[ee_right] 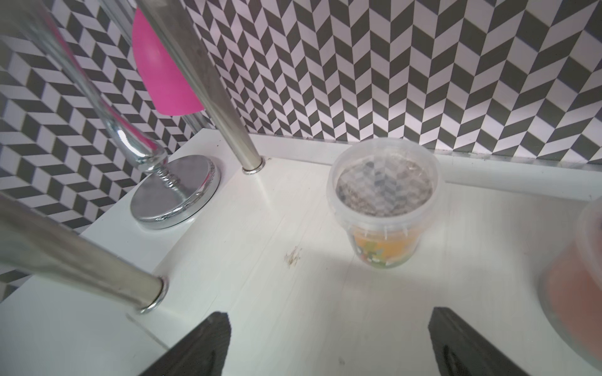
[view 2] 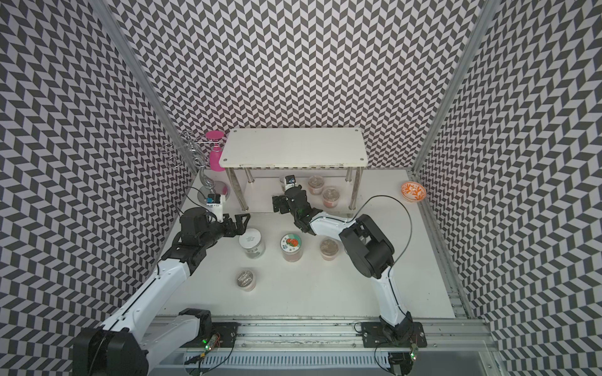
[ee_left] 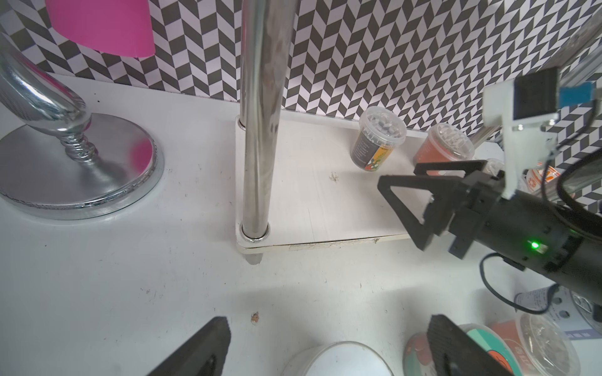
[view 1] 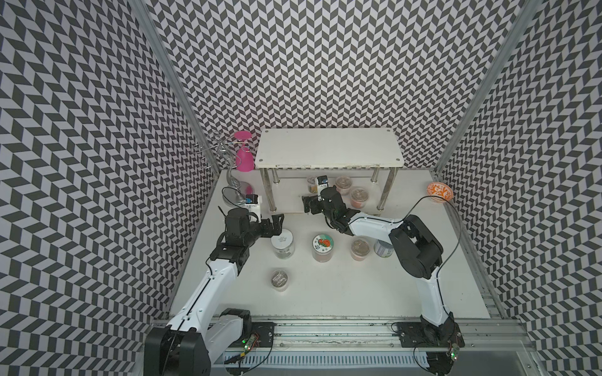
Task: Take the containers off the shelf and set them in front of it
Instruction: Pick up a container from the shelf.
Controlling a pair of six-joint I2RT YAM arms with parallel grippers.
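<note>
Your right gripper (view 1: 306, 205) is the one that matters here. Its jaws stand wide apart with nothing between them, reaching in under the top board of the shelf (view 1: 329, 146) and low over the front of the lower tier. The yellow-labelled cup (ee_right: 384, 201) stands upright on that tier with its axis vertical, farther back toward the wall than the fingertips. The gripper is aimed toward the shelf's back-left corner, so the cup sits off its centre line, on the side where the two orange cups (view 1: 343, 184) share the tier. I'd judge you need to turn toward it and go deeper before closing on its sides. (In both top views the wrist camera (view 1: 321, 181) covers most of that cup, so the offset is probably small, but I can't fix it from there.) Your left gripper (view 1: 277, 224) is likewise spread and empty. It is outside the shelf, just beside the white-lidded jar (view 1: 282, 242), which already stands in front. It is the farther of the two from the cup, with a chrome leg (ee_left: 257, 130) in its way, so the right arm is better placed.
</note>
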